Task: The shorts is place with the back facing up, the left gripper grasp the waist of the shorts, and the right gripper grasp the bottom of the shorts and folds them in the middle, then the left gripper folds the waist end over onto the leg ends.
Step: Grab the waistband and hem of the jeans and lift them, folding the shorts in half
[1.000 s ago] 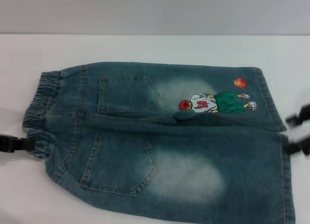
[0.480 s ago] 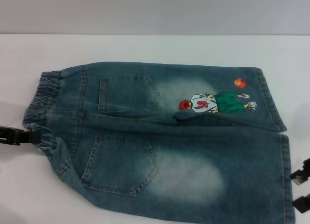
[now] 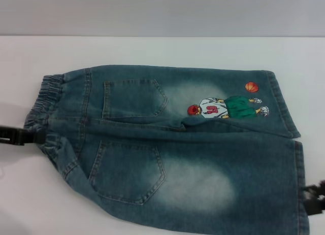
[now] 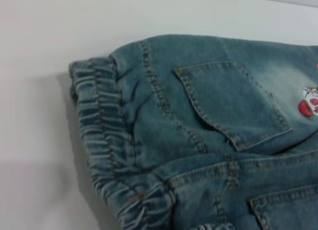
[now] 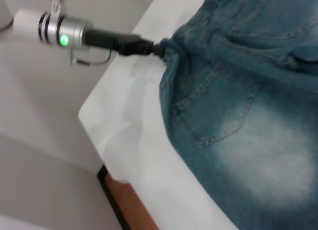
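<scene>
Left gripper [image 5: 151, 47] fingers are pinched on the waist [image 3: 43, 105] at its near end, clear in the right wrist view where the denim puckers into the jaws. Right gripper [image 3: 314, 198] sits at the hem [image 3: 298, 179] of the near leg; it's half out of the head view and its fingers haven't closed on cloth yet.

Shorts [image 3: 172, 143] lie flat on the white table [image 3: 152, 49], back up, waist to my left, legs to my right, near leg running off the bottom of the head view.

Step in hand, as I read it: get both ends gripped for the lengthwise fold. I'd confirm the right has the hem, both layers, before lifting. Then raise both ends together, keep the cloth taut between them, and carry the near half over onto the far half so the pockets stack and the waist ends line up.

Room: bare table beyond the far leg, plenty to land the fold. Left side is tighter. The table edge [image 5: 119, 135] runs close to the waist, and the left wrist hangs past it. Keep the cloth from dragging left.
</scene>
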Controlling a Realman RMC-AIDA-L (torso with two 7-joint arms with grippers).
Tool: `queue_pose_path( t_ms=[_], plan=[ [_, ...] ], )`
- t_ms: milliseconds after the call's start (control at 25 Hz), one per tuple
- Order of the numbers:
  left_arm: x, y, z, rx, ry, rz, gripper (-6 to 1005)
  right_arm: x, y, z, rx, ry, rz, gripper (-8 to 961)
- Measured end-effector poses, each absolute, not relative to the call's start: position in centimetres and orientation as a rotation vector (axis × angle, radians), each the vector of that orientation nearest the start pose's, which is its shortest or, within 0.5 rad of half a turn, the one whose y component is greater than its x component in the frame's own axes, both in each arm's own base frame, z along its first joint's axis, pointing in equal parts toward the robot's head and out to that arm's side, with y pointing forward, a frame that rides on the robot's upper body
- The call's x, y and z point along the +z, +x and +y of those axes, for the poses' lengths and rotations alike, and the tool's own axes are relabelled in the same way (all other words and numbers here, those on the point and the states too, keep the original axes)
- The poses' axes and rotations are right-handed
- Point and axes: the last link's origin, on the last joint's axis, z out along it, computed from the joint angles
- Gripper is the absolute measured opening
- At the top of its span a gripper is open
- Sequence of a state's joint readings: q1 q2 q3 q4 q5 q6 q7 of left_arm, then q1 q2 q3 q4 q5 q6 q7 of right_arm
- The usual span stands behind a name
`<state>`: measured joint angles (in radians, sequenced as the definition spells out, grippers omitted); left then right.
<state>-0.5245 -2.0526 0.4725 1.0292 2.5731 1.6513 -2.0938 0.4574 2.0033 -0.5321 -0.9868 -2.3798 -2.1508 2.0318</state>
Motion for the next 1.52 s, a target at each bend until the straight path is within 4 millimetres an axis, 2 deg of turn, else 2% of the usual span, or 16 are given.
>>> queue_pose_path(
  t_ms=[280,560,760,1160,1520],
  plan=[
    [8.1,-31.2,33.1,-0.127,-2.372,-1.401,58,9.3,30.7,24.1,0.194,-2.735,1.738,764],
    [7.3,-30.8,33.7,-0.144,-2.38,-1.414,58,9.1,30.7,24.4,-0.114,-2.716,1.854,763],
    [6.5,-31.0,33.7,-0.151,-2.386,-1.434,58,9.5,30.9,24.5,-0.177,-2.694,1.871,762],
    [6.2,-31.1,33.7,-0.157,-2.39,-1.444,58,9.6,31.9,24.7,-0.282,-2.627,1.876,761],
    [6.2,-30.8,33.9,-0.187,-2.391,-1.435,56,8.1,32.8,25.1,-0.261,-2.626,1.852,762]
  ],
)
